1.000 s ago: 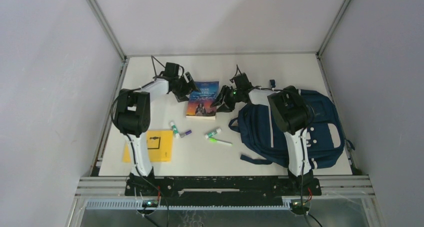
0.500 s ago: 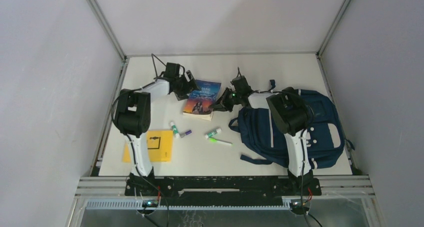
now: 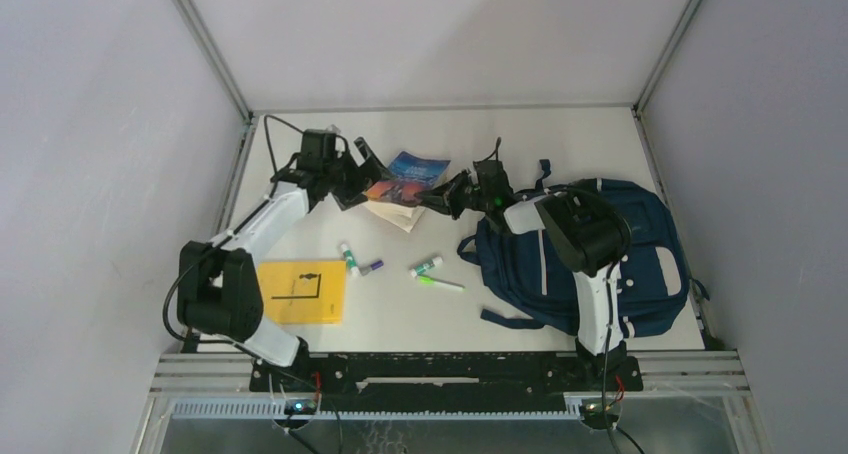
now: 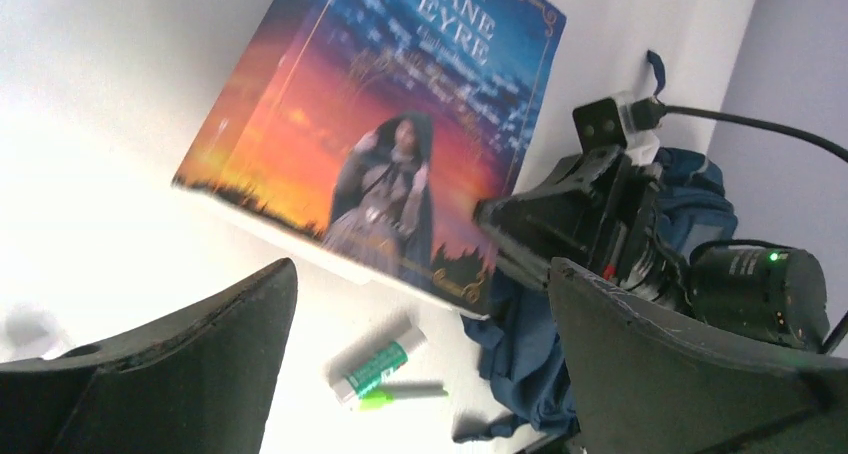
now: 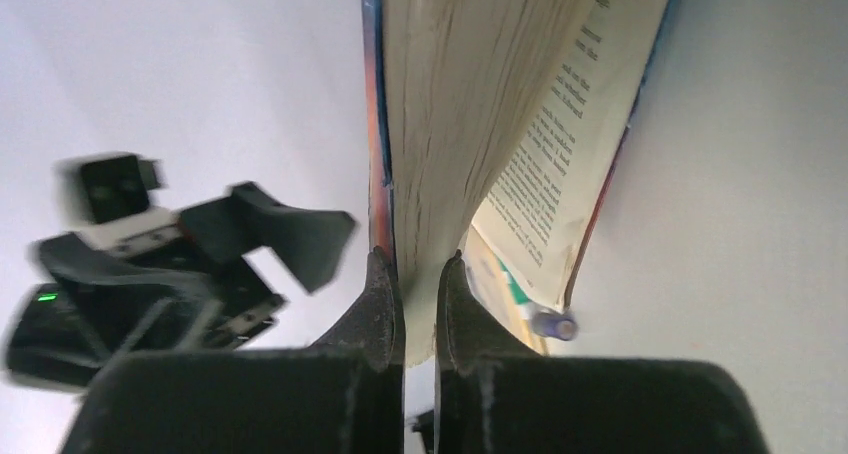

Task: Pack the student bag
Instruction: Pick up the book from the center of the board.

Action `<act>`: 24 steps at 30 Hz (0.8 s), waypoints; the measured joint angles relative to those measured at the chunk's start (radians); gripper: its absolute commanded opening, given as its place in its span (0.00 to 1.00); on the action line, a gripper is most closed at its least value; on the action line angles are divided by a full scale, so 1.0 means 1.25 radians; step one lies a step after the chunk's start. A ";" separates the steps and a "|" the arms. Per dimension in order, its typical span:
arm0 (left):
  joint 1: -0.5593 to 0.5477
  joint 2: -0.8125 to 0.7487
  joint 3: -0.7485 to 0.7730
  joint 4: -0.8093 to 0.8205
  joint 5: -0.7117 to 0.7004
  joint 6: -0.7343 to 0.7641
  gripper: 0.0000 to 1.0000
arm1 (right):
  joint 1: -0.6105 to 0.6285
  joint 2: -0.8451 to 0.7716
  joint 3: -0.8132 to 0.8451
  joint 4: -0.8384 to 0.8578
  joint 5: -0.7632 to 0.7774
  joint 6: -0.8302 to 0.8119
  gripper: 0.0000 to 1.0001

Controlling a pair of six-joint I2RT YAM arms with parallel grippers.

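**Bag flat at the right, book gripped just beside it**

The bag (image 3: 640,264) lies flat on the right half of the tabletop (image 3: 560,139). It is navy fabric with thin white piping and white patches, and its dark straps trail off its left and near sides. From above I cannot tell whether its mouth is open, and none of its inside shows.

The bag's right side runs close to the tabletop's right edge, and its near end is close to the near edge. White tabletop shows between the bag and the far edge, and a wider stretch lies to the bag's left.

Just left of the bag's far-left corner, the right gripper (image 5: 420,264) has its jaws clenched on the book (image 3: 405,189). They pinch the front cover and most of the pages, while the last leaves and back cover splay away. The book sits tilted, cover up.

On the book's side away from the bag, the left gripper (image 4: 420,269) has its jaws released and spread wide. They face the cover without touching it.

Farther left of the bag, toward the near edge, lie two glue sticks (image 3: 349,258), a purple marker (image 3: 371,267) and a green pen (image 3: 440,284). A yellow folder (image 3: 300,291) lies beyond them, farthest from the bag.
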 measured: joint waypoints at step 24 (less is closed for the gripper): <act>0.034 -0.109 -0.416 0.429 0.104 -0.278 1.00 | -0.019 0.000 -0.033 0.157 -0.004 0.127 0.00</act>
